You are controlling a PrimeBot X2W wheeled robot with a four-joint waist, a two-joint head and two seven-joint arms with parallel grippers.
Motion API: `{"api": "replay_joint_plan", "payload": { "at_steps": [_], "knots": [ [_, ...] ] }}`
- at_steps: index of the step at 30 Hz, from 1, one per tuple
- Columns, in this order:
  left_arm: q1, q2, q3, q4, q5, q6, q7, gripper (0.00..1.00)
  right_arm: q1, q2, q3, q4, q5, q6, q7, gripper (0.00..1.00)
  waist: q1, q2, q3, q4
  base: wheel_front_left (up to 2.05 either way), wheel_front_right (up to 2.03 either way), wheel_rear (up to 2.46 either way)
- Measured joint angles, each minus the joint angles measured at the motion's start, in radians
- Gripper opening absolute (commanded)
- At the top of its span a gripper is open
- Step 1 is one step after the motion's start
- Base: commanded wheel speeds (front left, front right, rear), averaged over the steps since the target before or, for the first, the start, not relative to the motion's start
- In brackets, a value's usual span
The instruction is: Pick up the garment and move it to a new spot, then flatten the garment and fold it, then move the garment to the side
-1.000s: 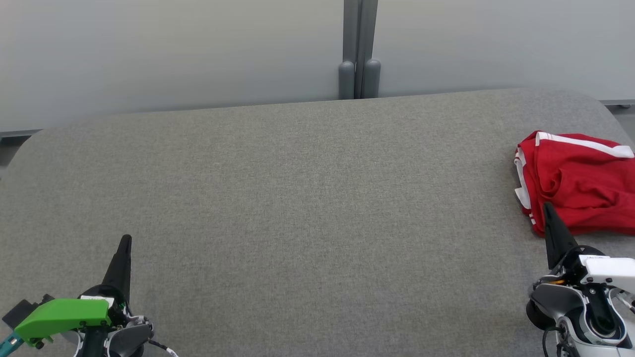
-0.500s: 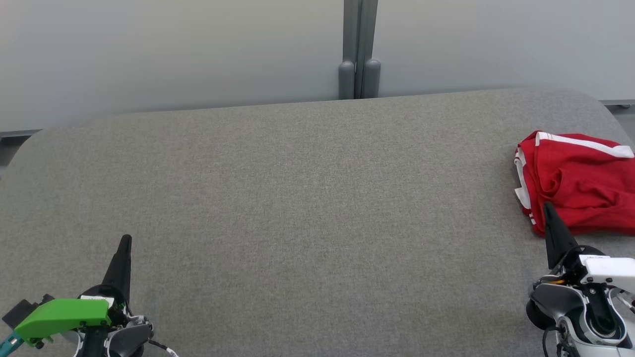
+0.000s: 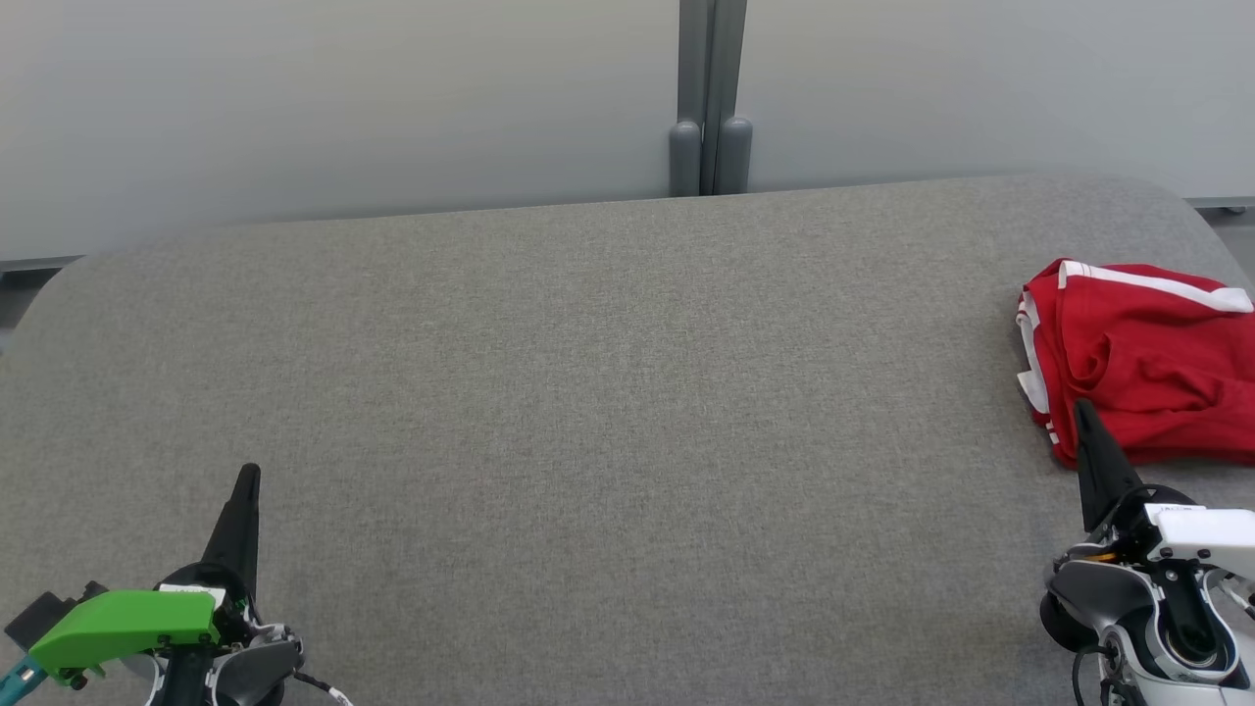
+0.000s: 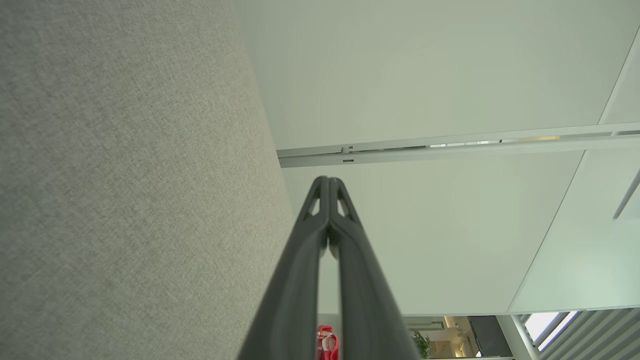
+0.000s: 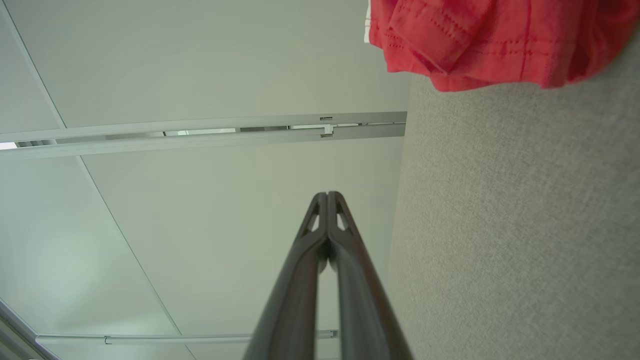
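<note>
The red garment (image 3: 1142, 363) lies folded at the right edge of the grey fabric table (image 3: 608, 392). The left gripper (image 3: 249, 478) and right gripper (image 3: 1081, 410) are fully closed and empty, near the front corners. Pale wall panels (image 3: 294, 98) stand behind the far edge.

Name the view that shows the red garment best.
The head view: the red garment lies folded at the right, nearly whole, white stripes visible. The right wrist view catches one edge close up; the left wrist view, a tiny red sliver.
</note>
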Motion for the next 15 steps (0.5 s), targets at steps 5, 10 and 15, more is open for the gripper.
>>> {"api": "replay_joint_plan", "payload": {
  "at_steps": [5, 10, 15],
  "knots": [
    [0.0, 0.0, 0.0, 0.0, 0.0, 0.0, 0.0, 0.0, 0.0, 0.0, 0.0, 0.0, 0.0, 0.0, 0.0, 0.0, 0.0, 0.0, 0.0, 0.0, 0.0, 0.0, 0.0],
    [0.0, 0.0, 0.0, 0.0, 0.0, 0.0, 0.0, 0.0, 0.0, 0.0, 0.0, -0.001, 0.0, 0.0, 0.0, 0.0, 0.0, 0.0, 0.0, 0.0, 0.0, 0.0, 0.0],
    [0.0, 0.0, 0.0, 0.0, 0.0, 0.0, 0.0, 0.0, 0.0, 0.0, 0.0, -0.001, 0.0, 0.0, 0.0, 0.0, 0.0, 0.0, 0.0, 0.0, 0.0, 0.0, 0.0]
  ]
}}
